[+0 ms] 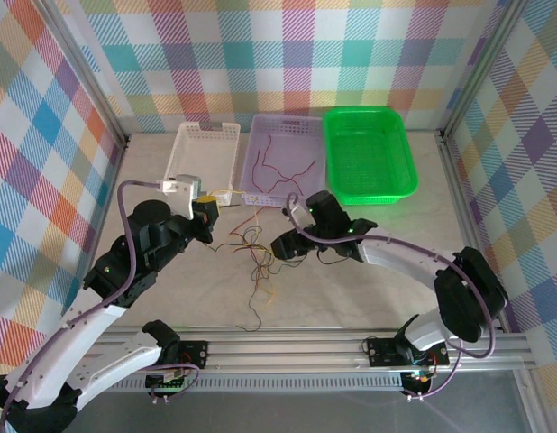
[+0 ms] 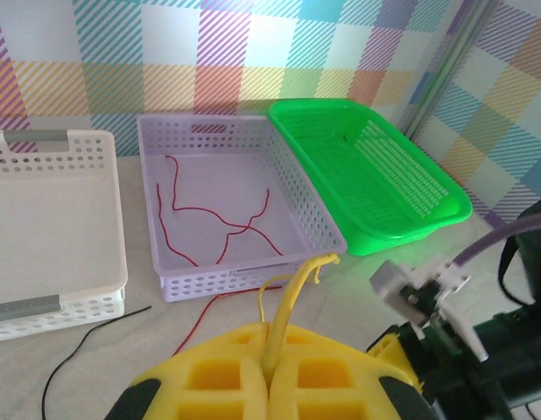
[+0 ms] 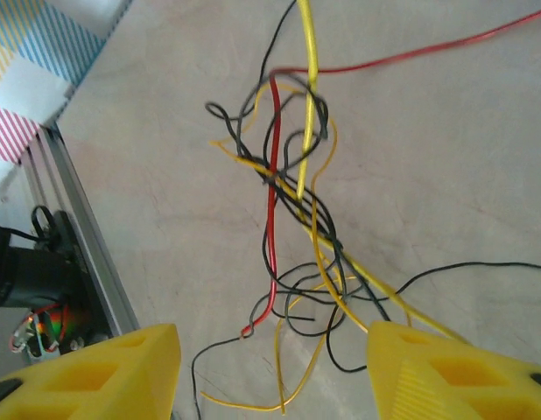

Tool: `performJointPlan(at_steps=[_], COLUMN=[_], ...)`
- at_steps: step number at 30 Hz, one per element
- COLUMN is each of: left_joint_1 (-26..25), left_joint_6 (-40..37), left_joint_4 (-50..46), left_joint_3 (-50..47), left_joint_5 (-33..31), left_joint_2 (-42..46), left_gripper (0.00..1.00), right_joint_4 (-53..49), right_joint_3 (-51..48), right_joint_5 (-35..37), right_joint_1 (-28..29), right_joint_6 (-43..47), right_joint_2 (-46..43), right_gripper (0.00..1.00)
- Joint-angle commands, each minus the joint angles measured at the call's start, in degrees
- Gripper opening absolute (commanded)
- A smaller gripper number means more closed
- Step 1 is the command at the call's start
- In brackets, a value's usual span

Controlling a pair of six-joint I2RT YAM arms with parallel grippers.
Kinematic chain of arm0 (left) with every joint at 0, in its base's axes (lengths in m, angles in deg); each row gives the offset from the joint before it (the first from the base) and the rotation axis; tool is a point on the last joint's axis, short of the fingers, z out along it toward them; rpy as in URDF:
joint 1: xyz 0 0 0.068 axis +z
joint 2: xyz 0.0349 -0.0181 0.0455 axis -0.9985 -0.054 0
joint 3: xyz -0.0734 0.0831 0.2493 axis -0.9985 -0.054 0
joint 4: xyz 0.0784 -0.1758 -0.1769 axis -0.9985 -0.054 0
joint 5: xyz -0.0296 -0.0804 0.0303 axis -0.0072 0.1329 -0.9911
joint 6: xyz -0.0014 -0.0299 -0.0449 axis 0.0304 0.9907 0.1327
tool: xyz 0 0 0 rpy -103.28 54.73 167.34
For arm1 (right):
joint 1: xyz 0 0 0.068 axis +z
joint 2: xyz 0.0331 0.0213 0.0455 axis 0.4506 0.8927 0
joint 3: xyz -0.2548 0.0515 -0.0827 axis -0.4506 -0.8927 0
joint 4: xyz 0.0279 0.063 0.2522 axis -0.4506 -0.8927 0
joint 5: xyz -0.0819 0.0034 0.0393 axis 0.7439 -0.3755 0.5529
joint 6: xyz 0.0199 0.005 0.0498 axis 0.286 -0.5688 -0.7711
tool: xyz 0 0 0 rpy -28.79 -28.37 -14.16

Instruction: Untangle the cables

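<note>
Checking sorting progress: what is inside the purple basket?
A few dark red cables lie loose on the floor of the purple basket. Its near wall hides the floor strip just behind it.

Green basket glossy perforated plastic; table matt, stone-look; cables smooth-sheathed; rail brushed metal.

Pastel plaid walls close the pale marbled bench at nine, twelve and three o'clock, grey metal posts stand in the far corners, and an aluminium rail runs along six o'clock.
</note>
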Motion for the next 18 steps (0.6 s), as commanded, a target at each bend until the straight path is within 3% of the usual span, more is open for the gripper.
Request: performJointPlan(at_steps=[1, 13, 16, 18], left_joint_1=[0.75, 0.8, 0.74, 0.76], left_joint_6=[0.17, -0.1, -0.16, -0.26], left_joint_4=[2.34, 2.33, 2.44, 2.47], left_joint_3=[-0.7, -0.94, -1.1, -1.11], left_joint_5=[-0.91, -1.59, -1.62, -1.62], left_joint_2=[0.32, 0.96, 1.07, 1.01], left_gripper=[0.0, 0.0, 0.0, 0.0], right_joint_4=[6.07, 8.38, 8.09, 8.03], right_joint_3=[0.11, 0.55, 0.56, 0.7], right_joint_5=[3.56, 8.95, 9.51, 9.67], right_joint_1=[2.26, 4.7, 4.86, 4.9], right_joint_6=[1.57, 2.35, 2.57, 2.3], right_joint_2=[2.01, 9.81, 10.98, 11.53], right_gripper=[0.58, 0.53, 0.48, 0.4])
